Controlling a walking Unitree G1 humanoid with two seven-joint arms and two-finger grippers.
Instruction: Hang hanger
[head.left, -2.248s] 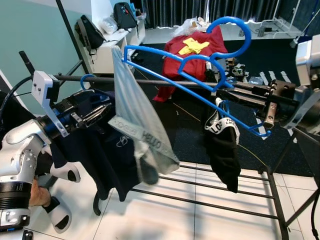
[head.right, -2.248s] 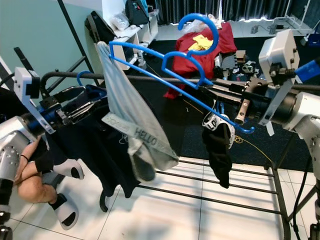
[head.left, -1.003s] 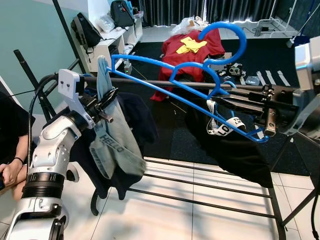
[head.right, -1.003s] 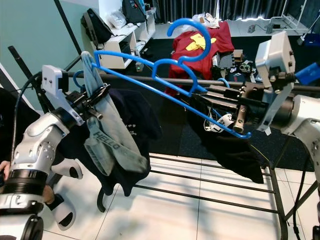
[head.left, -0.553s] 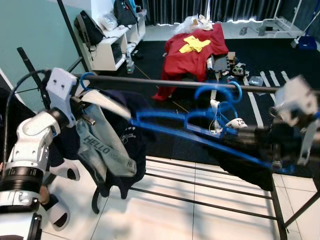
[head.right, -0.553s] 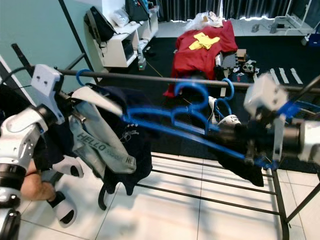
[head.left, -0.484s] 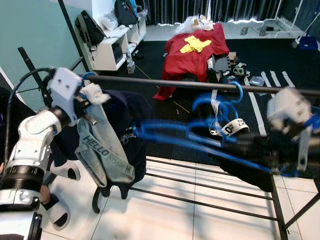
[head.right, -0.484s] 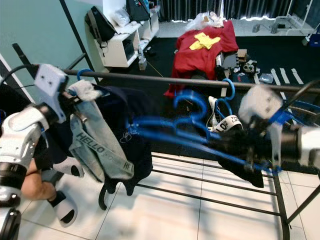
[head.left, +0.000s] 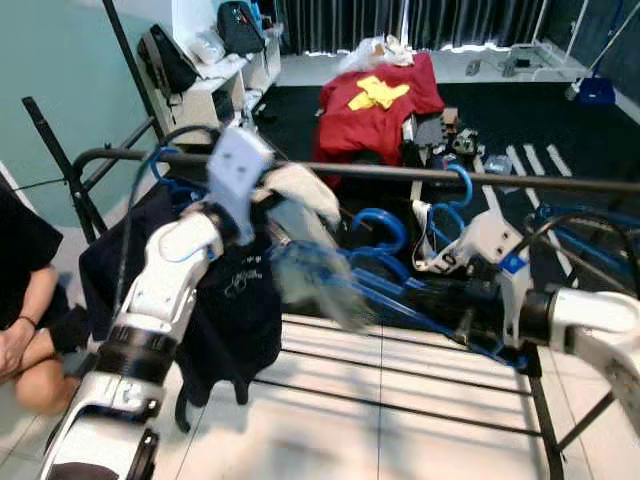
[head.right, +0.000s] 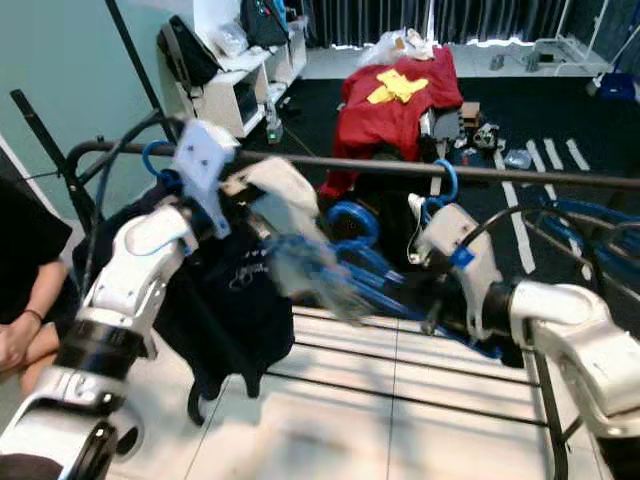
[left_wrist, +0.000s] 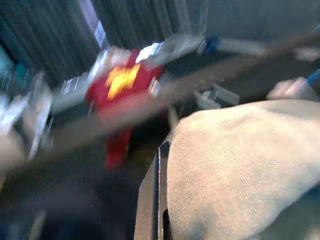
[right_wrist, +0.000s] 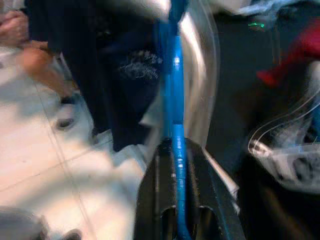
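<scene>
Here, right gripper (right_wrist: 176, 150) jaws clamping blue hanger (right_wrist: 176, 100)

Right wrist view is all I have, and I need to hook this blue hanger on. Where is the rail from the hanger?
Observer: The rail runs across above the hanger. The hanger's hook sits below the rail, not on it.
Operator: Is the rail free above it?
Observer: Another blue hook hangs on the rail a little to the robot's right, with dark clothes under it.
Operator: And on the left side?
Observer: The left arm holds a grey cloth up by the rail there, next to a dark shirt.
</scene>
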